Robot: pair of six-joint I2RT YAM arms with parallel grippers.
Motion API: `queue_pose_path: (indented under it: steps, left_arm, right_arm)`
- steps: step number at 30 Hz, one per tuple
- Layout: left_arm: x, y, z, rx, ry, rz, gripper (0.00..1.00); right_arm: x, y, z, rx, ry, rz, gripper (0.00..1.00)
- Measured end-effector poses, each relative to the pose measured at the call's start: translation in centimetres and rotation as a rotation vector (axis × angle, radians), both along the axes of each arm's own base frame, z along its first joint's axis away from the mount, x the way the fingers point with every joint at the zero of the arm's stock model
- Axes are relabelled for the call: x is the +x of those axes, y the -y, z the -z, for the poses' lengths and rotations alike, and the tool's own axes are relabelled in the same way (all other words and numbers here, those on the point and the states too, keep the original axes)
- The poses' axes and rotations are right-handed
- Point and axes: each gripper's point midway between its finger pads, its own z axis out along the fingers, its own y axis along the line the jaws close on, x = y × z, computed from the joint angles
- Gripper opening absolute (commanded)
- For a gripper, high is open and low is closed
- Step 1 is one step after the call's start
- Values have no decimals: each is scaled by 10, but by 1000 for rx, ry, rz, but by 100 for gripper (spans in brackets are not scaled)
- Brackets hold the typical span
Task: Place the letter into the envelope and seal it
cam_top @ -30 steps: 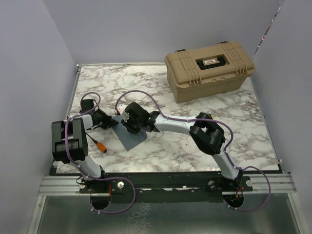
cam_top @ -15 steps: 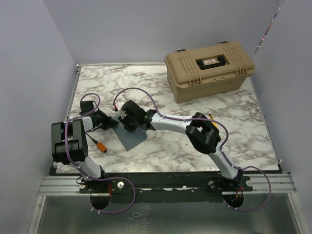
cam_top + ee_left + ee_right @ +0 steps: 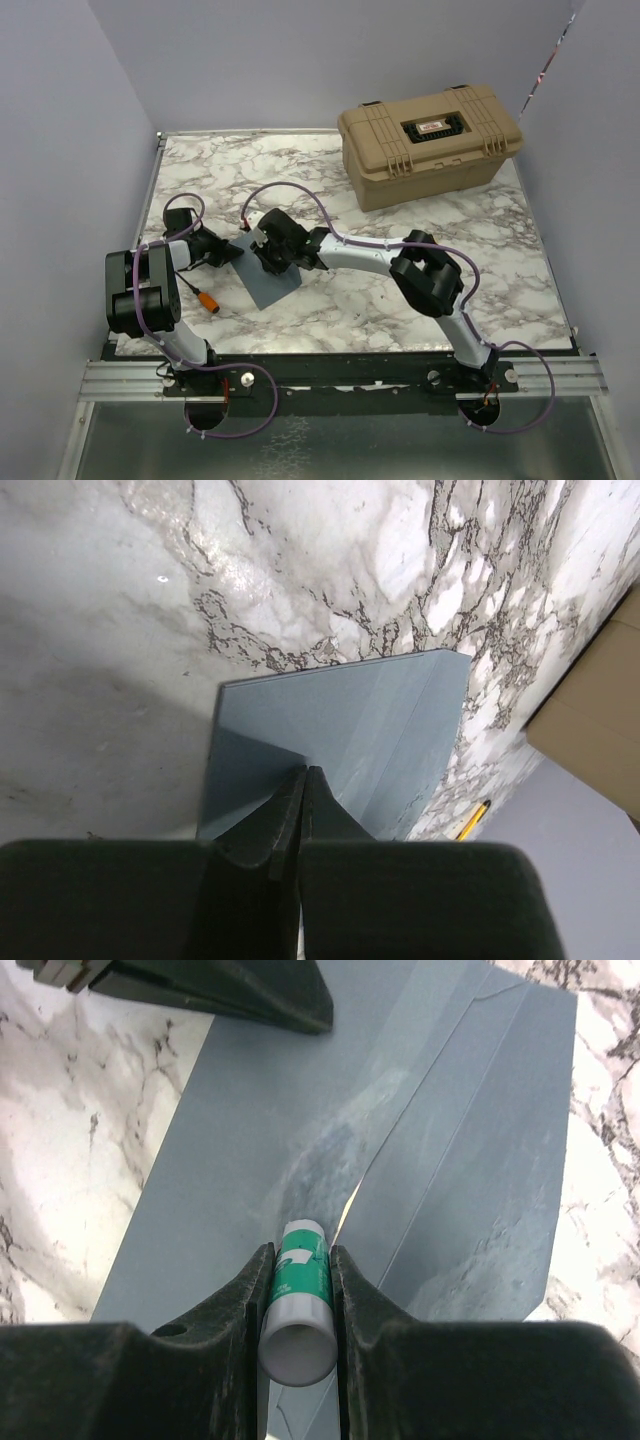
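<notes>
The blue-grey envelope lies flat on the marble table, near the left. It also shows in the left wrist view and the right wrist view. My left gripper is shut, its tips resting on the envelope's left edge. My right gripper is shut on a green and white glue stick, whose tip touches the envelope beside the flap's edge. The letter is hidden but for a thin cream sliver under the flap. The left gripper's fingers show at the top of the right wrist view.
A tan hard case stands at the back right. A small orange object lies on the table by the left arm. A yellow pencil-like thing lies beyond the envelope. Grey walls close in on the left, back and right.
My right gripper with the glue stick slid a little to the back left over the envelope, then back to the right. The left gripper and the envelope have not moved.
</notes>
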Motion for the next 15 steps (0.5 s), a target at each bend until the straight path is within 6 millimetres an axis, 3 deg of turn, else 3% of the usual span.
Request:
queue_pose_path:
  steps: [8, 15]
  left_arm:
    - [0, 0, 0, -14, 2, -24, 0]
    - [0, 1, 0, -17, 8, -31, 0]
  right_arm:
    - [-12, 6, 0, -9, -38, -24, 0]
    - [0, -5, 0, 0, -45, 5, 0]
